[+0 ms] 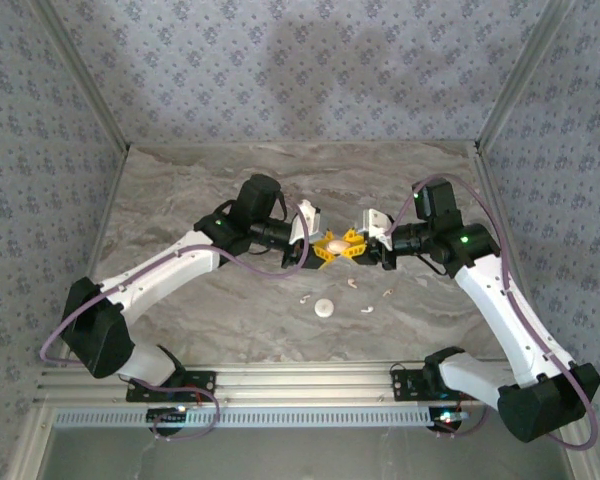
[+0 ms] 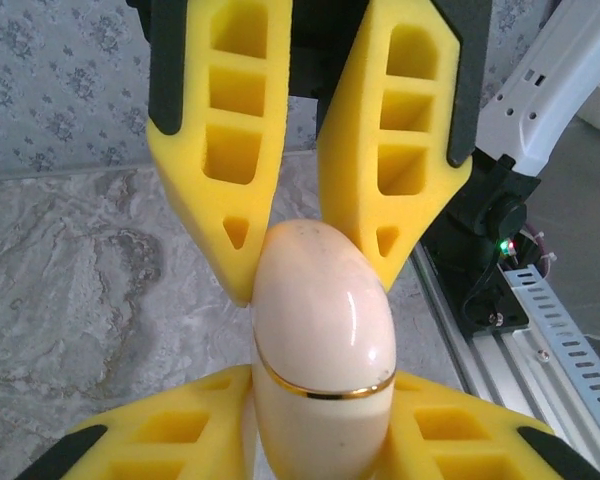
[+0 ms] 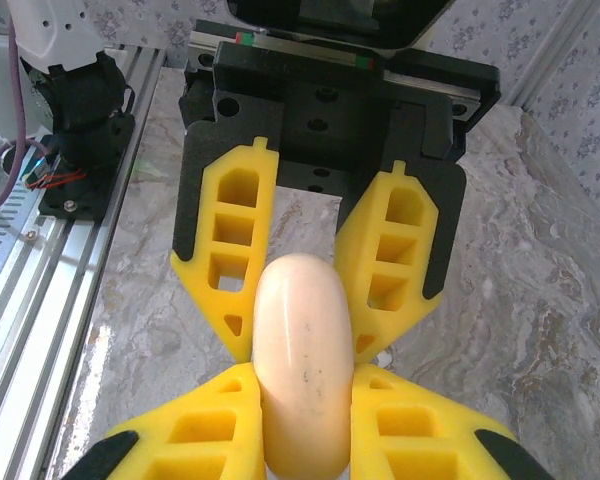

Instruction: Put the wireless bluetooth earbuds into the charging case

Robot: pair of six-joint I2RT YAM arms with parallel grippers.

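Note:
The charging case (image 1: 337, 243), a glossy peach shell with a thin gold seam, hangs above the table's middle between both grippers. In the left wrist view the charging case (image 2: 325, 320) sits between my left gripper's (image 2: 325, 395) yellow fingers, which press on both its sides. In the right wrist view my right gripper (image 3: 300, 390) is shut on the other end of the charging case (image 3: 298, 330). The left gripper (image 1: 315, 247) and right gripper (image 1: 360, 244) face each other tip to tip. Several tiny white earbuds lie on the marble below: one earbud (image 1: 305, 297), another (image 1: 352, 283), a third (image 1: 366, 307).
A small white round piece (image 1: 324, 308) lies on the table among the earbuds. The aluminium rail (image 1: 310, 385) with both arm bases runs along the near edge. Patterned walls close in the back and sides.

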